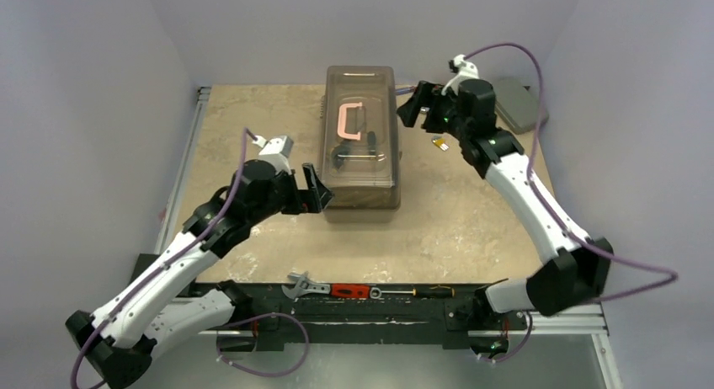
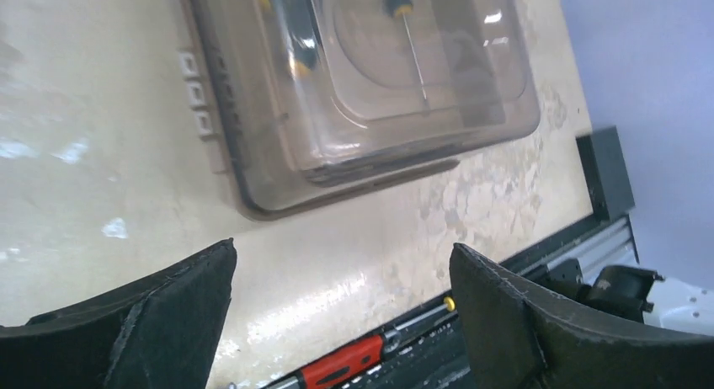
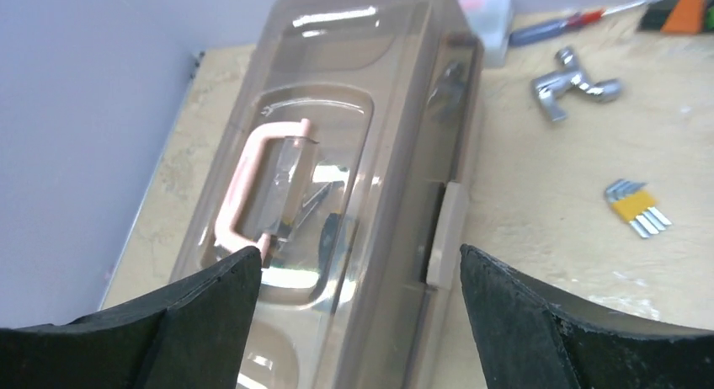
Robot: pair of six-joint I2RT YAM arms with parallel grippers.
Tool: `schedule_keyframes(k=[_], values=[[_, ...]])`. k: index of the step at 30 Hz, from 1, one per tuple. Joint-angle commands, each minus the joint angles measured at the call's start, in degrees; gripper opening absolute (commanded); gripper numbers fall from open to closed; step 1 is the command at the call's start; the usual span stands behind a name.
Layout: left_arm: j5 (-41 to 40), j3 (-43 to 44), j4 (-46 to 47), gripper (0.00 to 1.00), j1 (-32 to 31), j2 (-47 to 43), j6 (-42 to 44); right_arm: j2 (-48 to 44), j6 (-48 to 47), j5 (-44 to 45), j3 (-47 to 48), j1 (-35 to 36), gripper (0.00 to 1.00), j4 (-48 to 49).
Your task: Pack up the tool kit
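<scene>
Top external view: the large tan-brown plastic toolbox [image 1: 362,149] with a smoky translucent lid sits shut in the middle of the desk [image 1: 471,221]. The left pincer [image 1: 318,191] hangs open and empty at its near left corner. The right pincer [image 1: 411,103], also spread and empty, is by its far right side. A yellow-sleeved hex key set [image 1: 439,142] and a red-handled tool [image 1: 349,290] lie outside. The lid probably has to open first: press the tan latch [image 3: 444,233] squarely while the other arm steadies the box against sliding.
</scene>
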Motion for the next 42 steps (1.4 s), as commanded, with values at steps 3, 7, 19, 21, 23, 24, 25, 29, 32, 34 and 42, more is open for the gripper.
schedule_keyframes(k=[3, 7, 19, 21, 23, 24, 25, 29, 32, 34, 42], values=[[-17.4, 4.3, -9.7, 0.99, 1.2, -6.6, 8.5, -15.8, -5.0, 10.3, -13.9, -0.5, 0.90, 10.4], [-32.6, -0.6, -9.1, 1.00, 1.2, -9.6, 11.0, -24.8, -13.3, 12.6, -29.2, -0.4, 0.98, 20.6], [-45.7, -37.9, 46.4, 1.00, 5.6, -17.3, 36.9, -40.1, -23.5, 31.6, -64.2, -1.0, 0.95, 51.7], [-43.6, -40.1, 51.7, 1.00, 11.6, -14.6, 36.1, -39.0, -27.6, 36.3, -66.8, -1.6, 0.94, 56.3], [-36.4, -40.5, 52.5, 1.00, 18.9, -12.2, 33.7, -36.0, -27.2, 35.9, -68.8, -3.7, 0.94, 60.3], [-33.7, -40.9, 54.2, 1.00, 22.1, -10.0, 32.7, -33.7, -26.6, 34.9, -69.3, -4.6, 0.94, 61.8], [-31.5, -41.4, 56.5, 1.00, 24.6, -7.9, 31.9, -31.3, -25.5, 34.4, -69.5, -5.1, 0.94, 63.4], [-23.8, -42.2, 69.4, 1.00, 30.4, 2.4, 33.6, -19.5, -19.5, 28.5, -71.1, -10.7, 0.95, 74.8], [-19.0, -40.6, 72.2, 1.00, 33.0, 6.4, 33.6, -10.7, -19.8, 22.6, -72.1, -15.1, 0.95, 87.1], [-14.4, -40.2, 75.0, 1.00, 34.7, 8.8, 33.5, -6.7, -19.6, 21.4, -70.8, -16.2, 0.95, 88.0], [-4.3, -40.5, 93.1, 0.96, 37.3, 24.3, 37.2, 3.2, -22.1, 19.2, -62.7, -16.9, 0.99, 82.9]])
